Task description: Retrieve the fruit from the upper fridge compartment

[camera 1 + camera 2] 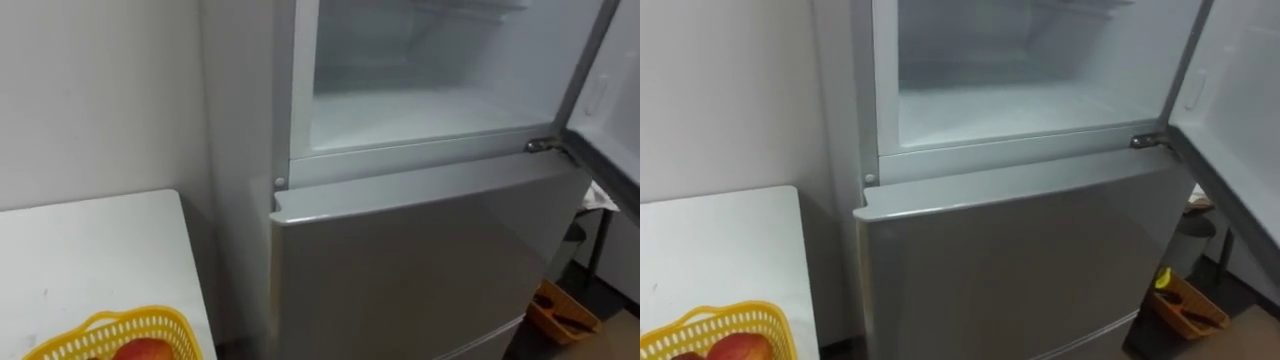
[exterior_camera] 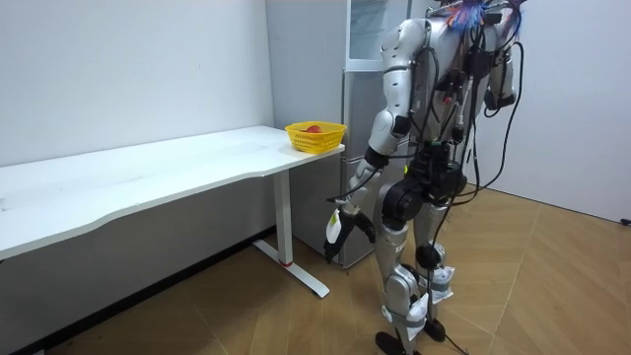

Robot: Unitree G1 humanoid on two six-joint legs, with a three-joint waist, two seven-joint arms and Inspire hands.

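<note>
The fridge (image 1: 420, 260) is silver-grey outside, and its upper compartment (image 1: 420, 110) is white inside. The bench (image 1: 90, 250) is plain white. The lattice basket (image 1: 165, 322) is yellow and holds something red (image 1: 146, 351), perhaps fruit.

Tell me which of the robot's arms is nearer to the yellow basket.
Left. Its left arm hangs to the room view's right of the yellow basket, on the body's side facing it; its right arm is on the body's far side.
</note>
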